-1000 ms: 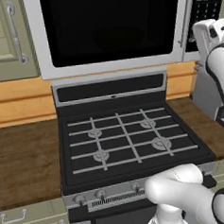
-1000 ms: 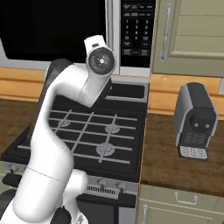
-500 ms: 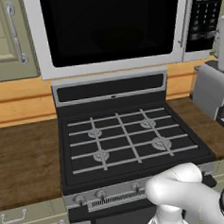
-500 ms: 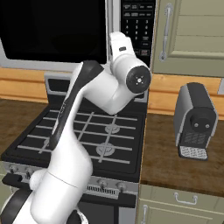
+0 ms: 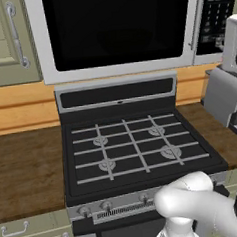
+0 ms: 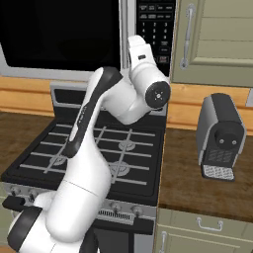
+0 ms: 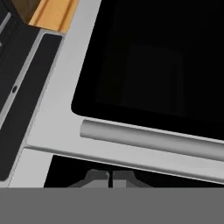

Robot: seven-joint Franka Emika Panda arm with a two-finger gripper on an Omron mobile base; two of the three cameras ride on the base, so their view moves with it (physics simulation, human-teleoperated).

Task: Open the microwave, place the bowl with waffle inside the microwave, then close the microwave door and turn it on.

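The microwave hangs above the stove, its door closed, its black window dark. The vertical bar handle runs between the window and the keypad panel. My hand is raised against the keypad, just right of the handle. In the hand view the gripper is shut with nothing between its tips, which rest over the black keypad panel, below the handle bar and door glass. The bowl and waffle are out of view.
A black gas stove stands below the microwave, between wooden counters. A grey coffee machine sits on the right counter. Beige cabinet doors flank the microwave.
The arm has swung right, bringing the hand up to the microwave's keypad side. The gripper, open a second ago, has shut.
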